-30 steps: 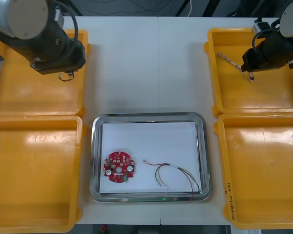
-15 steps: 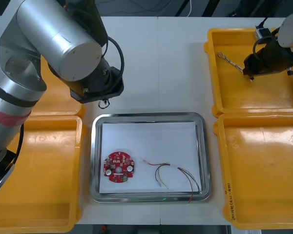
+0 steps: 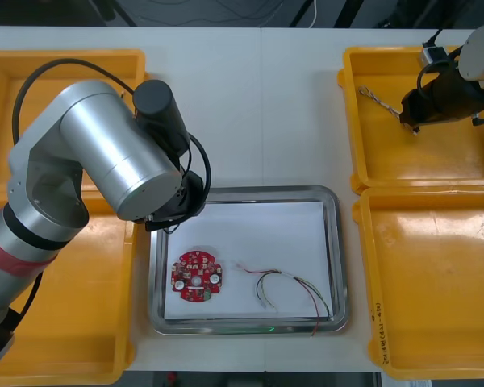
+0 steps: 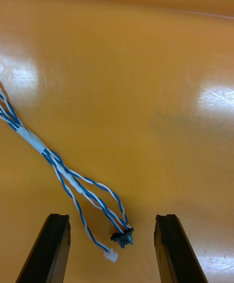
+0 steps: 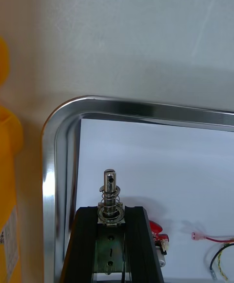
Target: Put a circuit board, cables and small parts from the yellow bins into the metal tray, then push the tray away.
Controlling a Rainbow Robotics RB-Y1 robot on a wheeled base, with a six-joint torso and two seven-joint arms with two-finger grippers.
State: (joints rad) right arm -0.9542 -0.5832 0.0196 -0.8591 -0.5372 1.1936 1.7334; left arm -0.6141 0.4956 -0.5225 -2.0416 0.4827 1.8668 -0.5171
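fingers (image 5: 84,244) of the left gripper (image 5: 110,211) pinch a metal part (image 5: 110,185), held apart only by its width. the part stands upright above the tips: a shiny pin with a cross hole near its rounded top and a coil spring round its foot. under and just beyond it lies the tray (image 5: 146,110), its polished rim curving at a corner, its inside flat and white. beside the fingers, in the tray, peeks the red board (image 5: 156,228), and farther to that side lies the red-yellow cable (image 5: 214,240). the right gripper (image 4: 112,216) hangs wide open over the glossy floor of a bin (image 4: 146,68), holding nothing. the blue-white cable (image 4: 63,171), twisted and taped, lies between its fingers, its black plug near one tip but apart from both. the table (image 5: 126,29) beyond the tray's rim is pale, smooth and matte.
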